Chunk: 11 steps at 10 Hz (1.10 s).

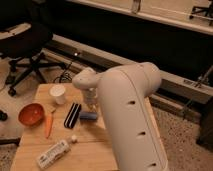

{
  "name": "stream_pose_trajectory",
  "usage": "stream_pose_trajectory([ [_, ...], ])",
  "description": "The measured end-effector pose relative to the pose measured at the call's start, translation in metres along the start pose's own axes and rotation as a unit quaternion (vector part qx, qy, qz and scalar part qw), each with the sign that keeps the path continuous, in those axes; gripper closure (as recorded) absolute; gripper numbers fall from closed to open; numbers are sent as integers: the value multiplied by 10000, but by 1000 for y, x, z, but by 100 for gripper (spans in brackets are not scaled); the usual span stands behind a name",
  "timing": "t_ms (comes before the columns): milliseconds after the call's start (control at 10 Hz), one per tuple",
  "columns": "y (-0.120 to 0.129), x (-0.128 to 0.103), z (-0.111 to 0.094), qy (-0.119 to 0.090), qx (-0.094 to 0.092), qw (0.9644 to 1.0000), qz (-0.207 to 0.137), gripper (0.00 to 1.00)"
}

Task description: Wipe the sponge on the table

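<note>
The blue-grey sponge [89, 116] is held just above the light wooden table [90, 150], just right of a black ridged block. My gripper [91, 106] points down from the white arm and is closed on the sponge's upper edge. The big white arm [130, 115] covers the right part of the table.
A black ridged block [73, 114] lies left of the sponge. Further left are a white cup [58, 93], an orange bowl [31, 113] and a carrot [48, 124]. A white tube [53, 152] lies near the front edge. An office chair [25, 45] stands behind the table on the left.
</note>
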Motion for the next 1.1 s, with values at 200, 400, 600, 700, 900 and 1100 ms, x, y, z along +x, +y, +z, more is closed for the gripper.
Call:
stream_pose_trajectory([
  [200, -28, -20, -8, -88, 46, 9996, 278, 78],
  [400, -57, -19, -9, -89, 81, 9983, 579, 78],
  [600, -92, -3, -6, -47, 111, 9952, 971, 78],
  [700, -104, 6, -5, -30, 115, 9935, 1129, 78],
  [900, -138, 31, 1, 20, 113, 9874, 1579, 78],
  [1100, -159, 47, -1, -21, 81, 9821, 1882, 78],
])
